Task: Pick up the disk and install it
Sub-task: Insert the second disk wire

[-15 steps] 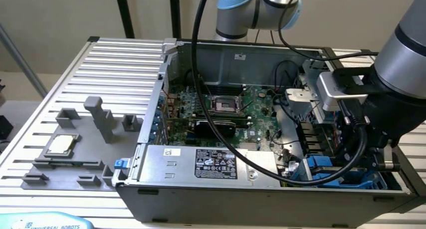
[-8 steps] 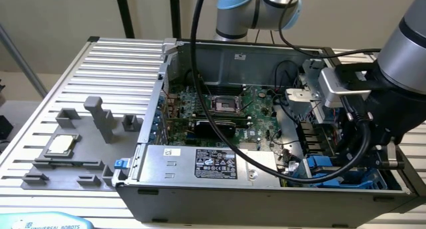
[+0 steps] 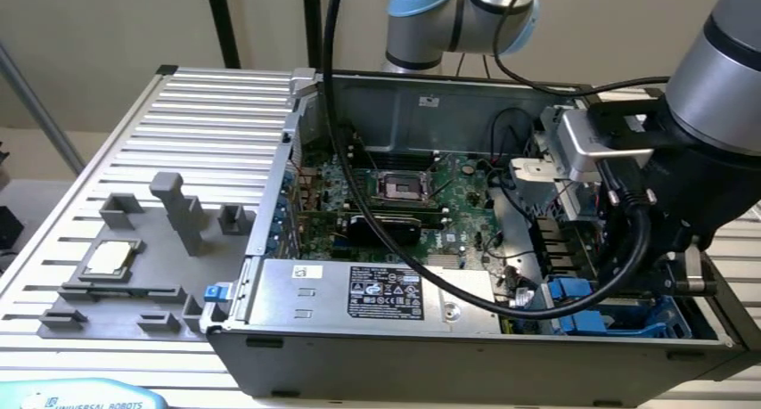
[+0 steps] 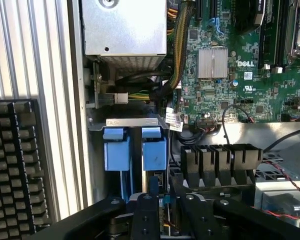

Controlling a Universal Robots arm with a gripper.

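**Disk in the drive bay**

The disk (image 4: pixel 154 165) stands on edge in the computer case's (image 3: pixel 476 355) drive bay, beside one more blue carrier (image 4: pixel 116 155): two in all. My gripper (image 4: pixel 160 202) hovers over it; whether my fingers clamp it, I cannot tell.

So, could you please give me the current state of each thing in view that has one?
Computer case: side open, motherboard exposed.
Disk: slotted upright in the drive bay, blue bracket showing.
Gripper: hanging just above the disk.
CPU chip: lying flat on the grey fixture, outside the case.
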